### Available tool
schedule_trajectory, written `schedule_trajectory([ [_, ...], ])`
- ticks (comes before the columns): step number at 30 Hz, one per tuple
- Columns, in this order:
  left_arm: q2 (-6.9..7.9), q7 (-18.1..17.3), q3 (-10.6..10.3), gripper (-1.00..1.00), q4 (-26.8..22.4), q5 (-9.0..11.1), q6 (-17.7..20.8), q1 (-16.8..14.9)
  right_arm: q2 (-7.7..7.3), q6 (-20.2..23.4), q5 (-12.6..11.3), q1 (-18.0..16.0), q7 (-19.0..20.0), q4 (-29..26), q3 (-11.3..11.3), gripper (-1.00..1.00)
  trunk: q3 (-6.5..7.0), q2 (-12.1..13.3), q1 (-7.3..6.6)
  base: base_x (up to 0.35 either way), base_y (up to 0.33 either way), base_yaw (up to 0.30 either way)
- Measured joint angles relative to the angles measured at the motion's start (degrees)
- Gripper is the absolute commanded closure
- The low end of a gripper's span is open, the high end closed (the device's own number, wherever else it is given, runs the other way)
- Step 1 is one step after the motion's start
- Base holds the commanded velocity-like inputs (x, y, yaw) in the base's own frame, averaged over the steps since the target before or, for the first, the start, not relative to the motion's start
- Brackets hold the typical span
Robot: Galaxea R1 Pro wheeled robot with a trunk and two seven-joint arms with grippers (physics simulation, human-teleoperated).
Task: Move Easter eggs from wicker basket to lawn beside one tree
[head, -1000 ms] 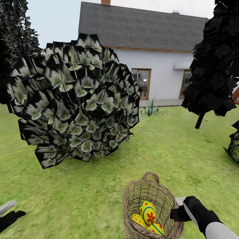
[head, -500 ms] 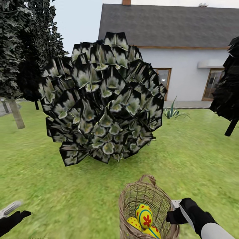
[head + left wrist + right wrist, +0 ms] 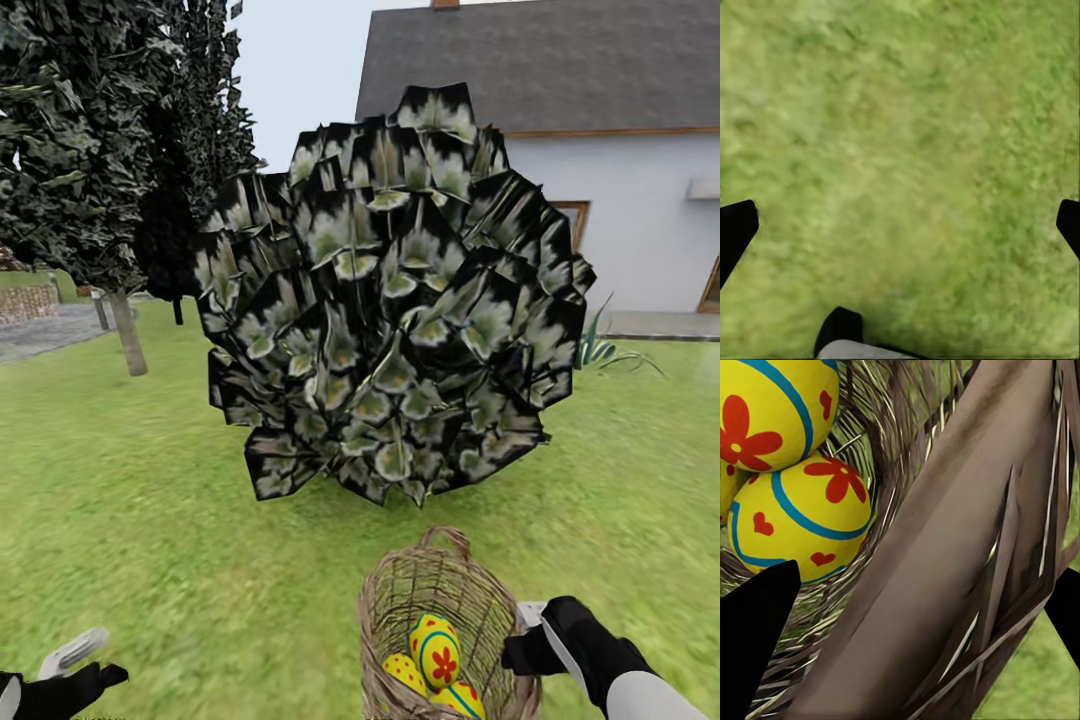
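Observation:
The wicker basket (image 3: pixel 385 610) hangs just above the lawn (image 3: pixel 150 520) at the bottom of the head view, with my right gripper (image 3: pixel 525 640) shut on its right rim. Three yellow Easter eggs (image 3: pixel 440 650) with red flowers lie inside it. In the right wrist view the basket's rim (image 3: pixel 967 547) runs between the black fingers (image 3: pixel 757 637), and two eggs (image 3: pixel 802 517) show mostly beside it. My left gripper (image 3: pixel 70 670) hovers open and empty over grass (image 3: pixel 900 135). A tree (image 3: pixel 127 335) with a thin grey trunk stands at the far left.
A big round dark-leaved bush (image 3: pixel 400 300) stands straight ahead, close beyond the basket. Dark narrow trees (image 3: pixel 190 150) rise behind the thin-trunked tree. A white house (image 3: pixel 620 200) is at the back right, grey paving (image 3: pixel 40 335) at the far left. Open grass lies to the left.
The whole view has swung left, so the bush now sits further right and the thin-trunked tree shows more. The basket stays in my right gripper.

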Motion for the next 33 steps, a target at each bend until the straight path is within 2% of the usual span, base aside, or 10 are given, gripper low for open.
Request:
schedule_trajectory([
  [2,-0.97,0.07,-1.74,-1.0,0.15,-0.04,-0.16,0.0,-0.09,-0.16,0.09,0.0,0.01,0.0,0.0,1.0,0.0,0.0,0.0,0.262,0.235,0.294],
  [6,-1.29,0.23,-2.1,-1.0,0.16,-0.08,-0.2,-0.01,-0.25,-0.22,-0.18,0.0,0.03,-0.01,-0.14,1.0,0.0,0.0,0.0,0.263,0.235,0.294],
  [12,0.61,0.2,-1.15,-1.0,0.05,0.28,-0.12,-0.01,-0.2,-0.23,0.13,0.0,-0.07,0.0,-0.07,1.0,0.0,0.0,0.0,0.26,0.248,0.294],
  [20,0.27,0.22,-1.43,-1.0,-0.29,0.22,-0.11,-0.01,-0.27,-0.14,0.04,0.0,-0.01,-0.03,-0.11,1.0,0.0,0.0,0.0,0.259,0.25,0.294],
  [22,0.63,0.03,-1.56,-1.0,-6.03,0.43,0.63,-0.03,-2.31,0.38,-1.5,0.01,1.76,-0.43,-0.43,1.0,0.01,0.0,0.0,0.255,0.252,0.294],
  [24,0.44,0.2,-1.43,-1.0,-14.5,0.43,6.12,-0.04,-4.45,0.22,1.03,0.02,7.45,-0.61,-0.13,1.0,0.0,0.0,0.0,0.25,0.255,0.294],
  [25,-0.62,0.28,-1.8,-1.0,-16.11,0.18,7.78,-0.01,-4.71,0.56,-0.24,0.04,9.14,-0.63,-0.13,1.0,-0.01,0.0,0.0,0.26,0.241,0.294],
  [26,-1.29,0.25,-1.9,-1.0,-16.46,-0.37,8.13,-0.01,-4.8,0.6,-1.68,-0.02,9.47,-0.76,-0.6,1.0,0.01,0.0,0.0,0.265,0.225,0.294],
  [29,-1.94,0.35,-1.87,-1.0,-16.55,-1.16,8.35,0.0,-4.92,-0.21,0.96,0.01,9.34,-0.62,-0.29,1.0,0.0,0.0,0.0,0.269,0.22,0.294],
  [33,-2.32,0.39,-1.89,-1.0,-16.56,-1.16,8.36,-0.01,-4.9,0.01,-0.21,0.0,9.42,-0.64,-0.41,1.0,0.0,0.0,0.0,0.272,0.218,0.294],
])
